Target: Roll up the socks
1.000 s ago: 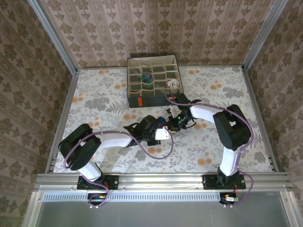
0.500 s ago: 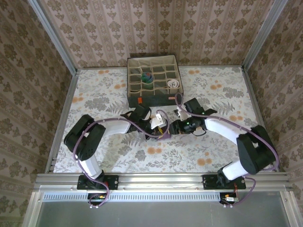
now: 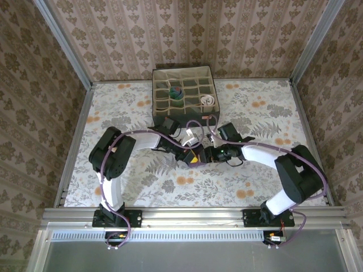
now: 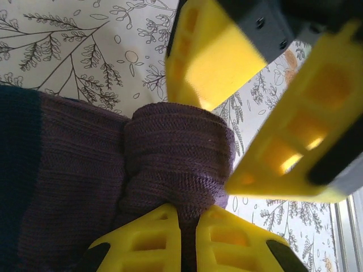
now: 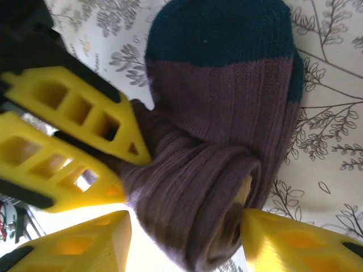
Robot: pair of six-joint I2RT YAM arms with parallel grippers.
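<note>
- Purple sock [image 4: 176, 153]: we are rolling it; left gripper [image 4: 187, 221] is pinching it tight.
- Right gripper [image 5: 187, 221] is straddling the rolled end, jaws apart, empty; we are expecting a re-grip next.

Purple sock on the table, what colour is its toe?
Dark teal-blue toe on the purple sock; the right wrist view shows it best.

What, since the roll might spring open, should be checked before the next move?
1. Left gripper shut on the sock: ok.
2. Right gripper open, straddling the roll: ok.
3. Whole sock rolled: not ok, the blue toe lies flat.
4. Roll tight: cannot tell.
5. Box has free cells: ok.
</note>
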